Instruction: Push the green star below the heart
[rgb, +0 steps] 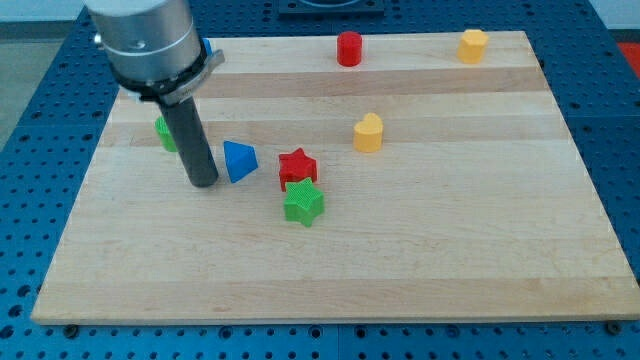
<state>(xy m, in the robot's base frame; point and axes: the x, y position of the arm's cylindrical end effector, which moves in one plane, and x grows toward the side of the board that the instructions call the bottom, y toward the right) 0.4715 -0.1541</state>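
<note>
The counter (420, 250) looks like smooth pale wood with soft stripes, the green star (303, 203) and red star (297, 166) look like ridged matt plastic, and the rod (193, 140) is dark and matt.

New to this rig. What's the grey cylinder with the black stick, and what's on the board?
The grey cylinder is the end of a robot arm. It has no gripper, only a dark rod whose lower end, my tip, slides on the wooden board and pushes blocks; nothing is held. There is one camera view, looking down at the board at a slant.

On the board: a blue block just right of the tip, a red star touching the green star below it, a yellow heart, a red cylinder and another yellow block at the top, and a green block partly hidden behind the rod.
</note>
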